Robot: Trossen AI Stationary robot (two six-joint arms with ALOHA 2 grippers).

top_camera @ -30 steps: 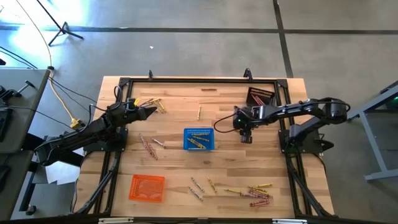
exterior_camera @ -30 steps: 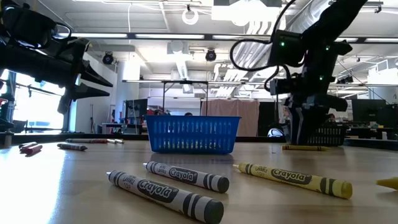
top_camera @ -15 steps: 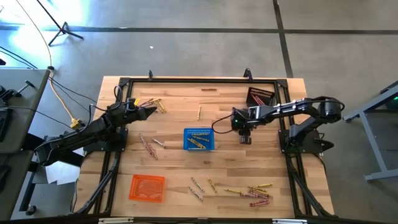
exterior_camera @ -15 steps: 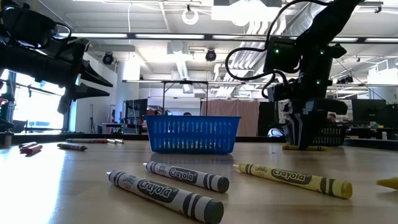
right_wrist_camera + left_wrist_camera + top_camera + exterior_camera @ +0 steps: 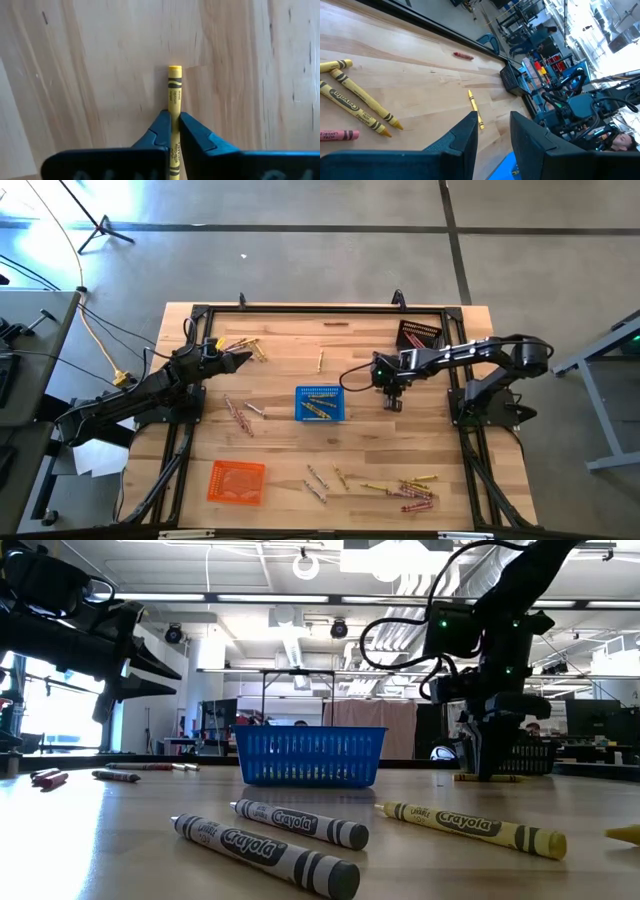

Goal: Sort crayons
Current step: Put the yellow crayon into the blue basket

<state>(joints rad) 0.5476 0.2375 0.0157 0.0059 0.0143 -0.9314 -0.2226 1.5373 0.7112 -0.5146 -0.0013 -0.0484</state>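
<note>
Just right of the blue basket (image 5: 320,404), the right pincer (image 5: 393,402) is down at the wooden surface (image 5: 360,450), its fingers (image 5: 161,130) pressed onto a yellow crayon (image 5: 174,100) that lies flat on the wood and juts out past the tips (wrist view shows the grip plainly). In the low view that pincer (image 5: 493,765) stands over a yellow stick (image 5: 488,778) in front of the dark basket (image 5: 418,336), which sits at the far right corner. The blue basket holds a few crayons. Farther out: one yellow crayon (image 5: 320,361) lies alone toward the far edge, a pink pair (image 5: 238,415) lies left of the blue basket, and a mixed scatter (image 5: 405,490) of yellow and red sticks lies near the front right. The orange basket (image 5: 237,481) sits at the front left. The left pincer (image 5: 240,360) hangs spread and empty above the far left of the surface, near a small cluster of yellow crayons (image 5: 246,347).
</note>
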